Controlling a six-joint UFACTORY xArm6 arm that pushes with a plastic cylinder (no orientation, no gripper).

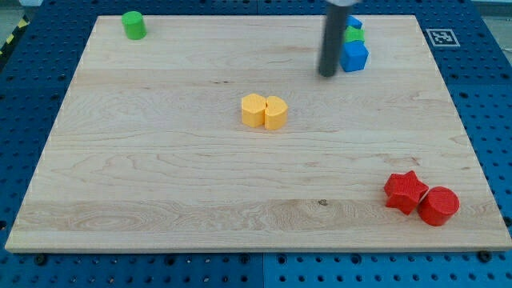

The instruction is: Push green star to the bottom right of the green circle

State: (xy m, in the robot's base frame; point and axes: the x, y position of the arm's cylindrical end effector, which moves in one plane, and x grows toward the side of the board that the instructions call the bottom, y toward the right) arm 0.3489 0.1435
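The green circle [134, 25] is a short green cylinder at the view's top left corner of the wooden board [160, 176]. The green star [354, 35] sits near the view's top right, mostly hidden between two blue blocks, a small one above [354, 22] and a blue cube [354, 56] below. My tip [328, 74] is the lower end of the dark rod, just left of the blue cube and a little below-left of the green star.
Two yellow blocks [264, 111] stand side by side at the board's middle. A red star [406, 191] and a red cylinder [438, 206] touch at the view's bottom right. A marker tag [439, 37] lies off the top right corner.
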